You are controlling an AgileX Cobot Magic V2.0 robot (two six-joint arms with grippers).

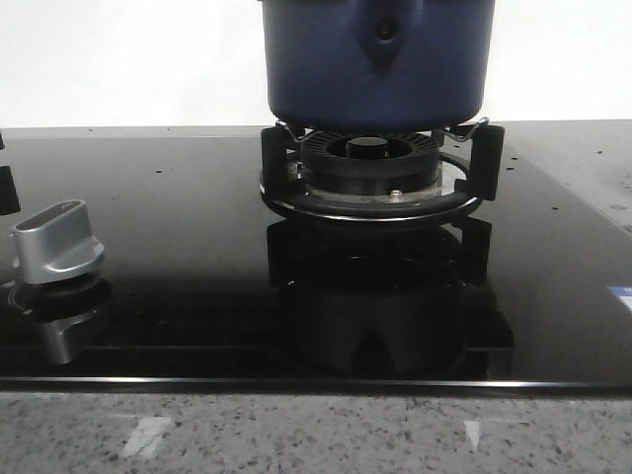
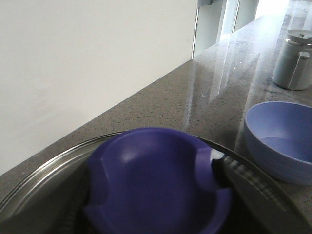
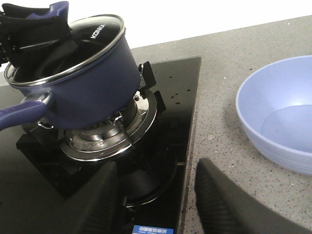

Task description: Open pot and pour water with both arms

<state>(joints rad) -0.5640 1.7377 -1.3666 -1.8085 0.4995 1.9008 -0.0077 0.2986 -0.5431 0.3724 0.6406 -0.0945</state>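
Observation:
The dark navy pot stands on the burner at the back of the hob. It also shows in the right wrist view, with its long handle pointing off the frame edge. A glass lid with a steel rim lies on it. My left gripper is shut on the lid's purple knob, a dark finger on each side. It also shows in the right wrist view. My right gripper is open and empty, low over the hob's edge, apart from the pot.
The black burner ring and pan supports hold the pot. A silver control knob stands on the glass hob at the left. A light blue bowl sits on the speckled counter beside the hob, and a grey jug stands beyond it.

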